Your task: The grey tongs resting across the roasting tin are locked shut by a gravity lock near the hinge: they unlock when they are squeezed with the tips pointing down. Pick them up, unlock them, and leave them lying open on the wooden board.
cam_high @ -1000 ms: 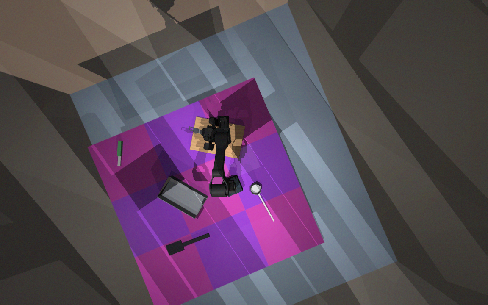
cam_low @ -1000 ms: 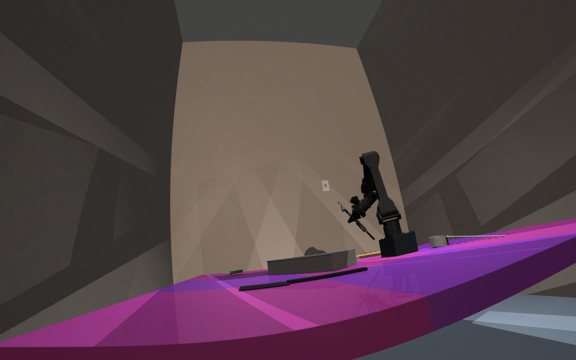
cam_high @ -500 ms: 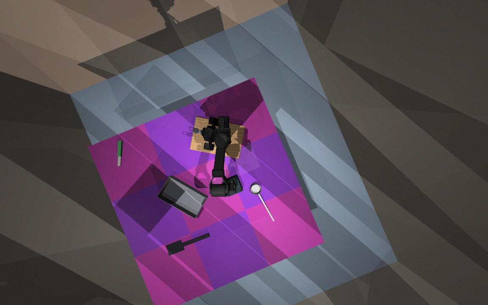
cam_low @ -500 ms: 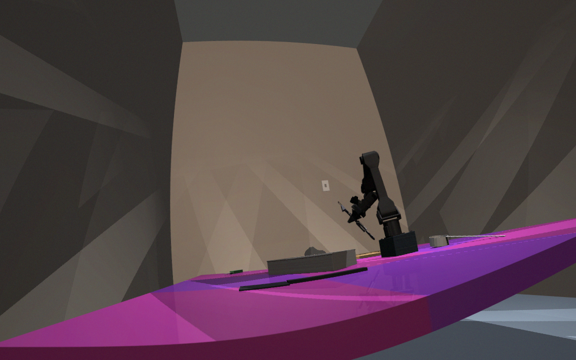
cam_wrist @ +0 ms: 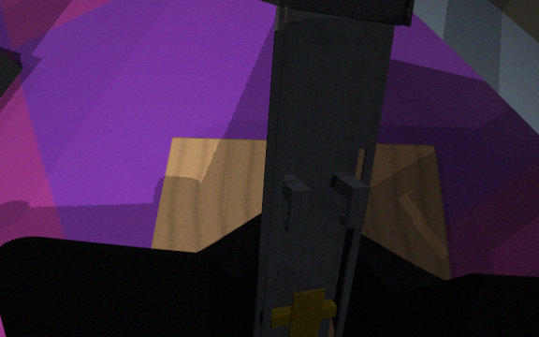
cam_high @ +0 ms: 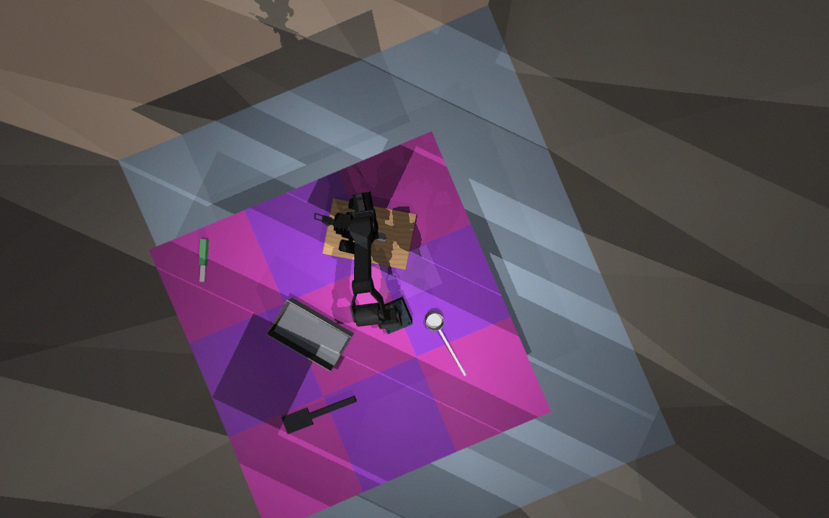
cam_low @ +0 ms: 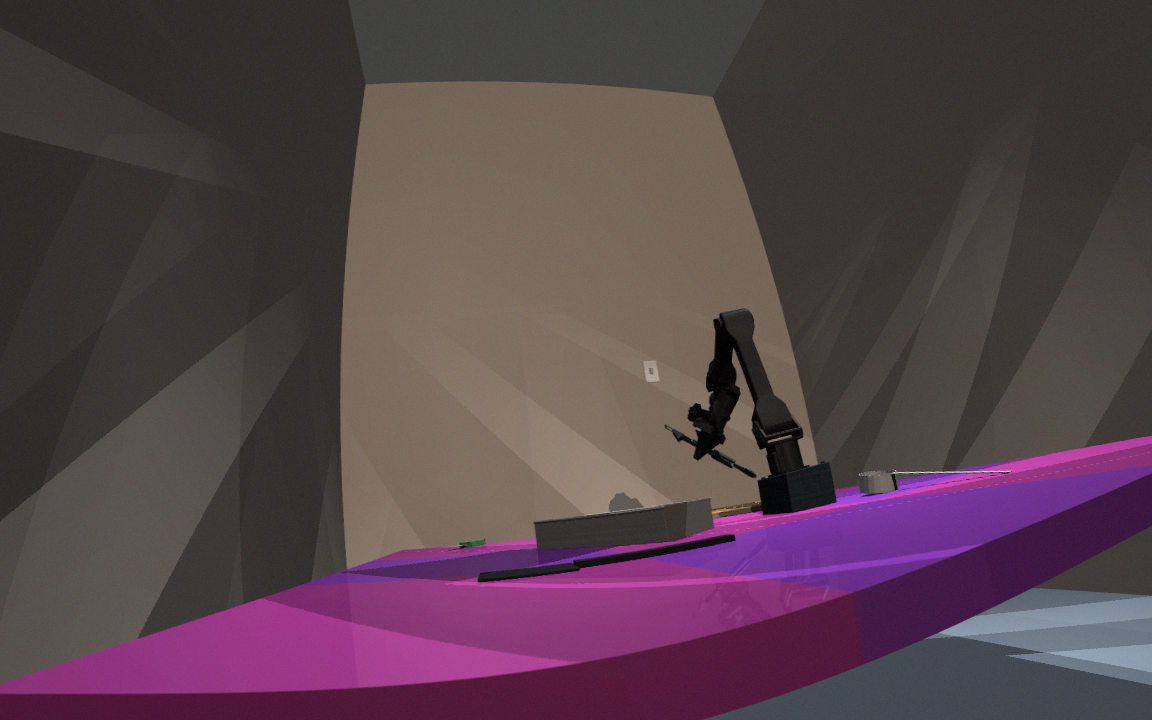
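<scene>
The gripper [cam_low: 704, 438] is clenched on the grey tongs [cam_low: 712, 454], carrying them in the air above the wooden board [cam_high: 401, 237], well clear of the table [cam_low: 965, 519]; the roasting tin [cam_high: 309, 332] they were to be taken from lies apart, nearer the arm's base [cam_high: 402, 316], and nothing rests across it now. In the exterior view the tongs hang slanted, one end low toward the base, the other raised away from it; which end is the tips cannot be told at that size. In the wrist view the tongs run as a dark flat bar straight up the middle, with a small yellow cross-shaped piece [cam_wrist: 303, 313] low on the bar, between the dark gripper bodies; I judge it to be the lock near the hinge, though that is a guess. The two arms of the tongs appear to lie close together, so whether they are unlocked cannot be told.

The hold above the board makes sense as the approach to setting down; the slant likely serves the lock, which needs the tips down. A green-handled tool [cam_high: 202, 259], a black spatula [cam_high: 317, 413] and a strainer [cam_high: 444, 339] lie well apart on the table and play no part.
</scene>
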Controlling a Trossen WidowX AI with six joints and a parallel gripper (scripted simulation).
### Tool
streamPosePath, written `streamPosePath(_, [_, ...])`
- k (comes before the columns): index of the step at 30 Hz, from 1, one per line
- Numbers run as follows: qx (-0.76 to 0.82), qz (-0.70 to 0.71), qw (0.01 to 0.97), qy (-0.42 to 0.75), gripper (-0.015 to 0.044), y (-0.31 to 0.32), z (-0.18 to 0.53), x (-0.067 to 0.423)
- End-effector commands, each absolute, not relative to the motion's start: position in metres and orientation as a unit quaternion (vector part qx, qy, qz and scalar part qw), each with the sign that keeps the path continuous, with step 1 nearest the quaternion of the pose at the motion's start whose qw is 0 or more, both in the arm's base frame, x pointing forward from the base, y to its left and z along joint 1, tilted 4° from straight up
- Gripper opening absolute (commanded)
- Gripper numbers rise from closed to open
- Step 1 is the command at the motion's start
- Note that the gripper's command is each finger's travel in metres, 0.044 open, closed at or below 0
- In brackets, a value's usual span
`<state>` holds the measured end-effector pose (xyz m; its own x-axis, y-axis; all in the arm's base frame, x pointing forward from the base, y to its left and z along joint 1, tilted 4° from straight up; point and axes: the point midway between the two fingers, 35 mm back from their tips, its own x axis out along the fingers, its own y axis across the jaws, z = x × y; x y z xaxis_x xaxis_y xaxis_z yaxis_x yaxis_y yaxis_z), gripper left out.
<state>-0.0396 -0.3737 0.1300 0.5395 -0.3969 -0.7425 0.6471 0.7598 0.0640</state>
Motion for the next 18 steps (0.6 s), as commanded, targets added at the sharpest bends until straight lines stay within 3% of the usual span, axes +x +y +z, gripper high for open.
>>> streamPosePath(1, [0.182, -0.299, 0.842, 0.411, -0.015, -0.378, 0.127, -0.038])
streamPosePath(18, [0.228, -0.258, 0.705, 0.62, -0.015, -0.384, 0.106, -0.027])
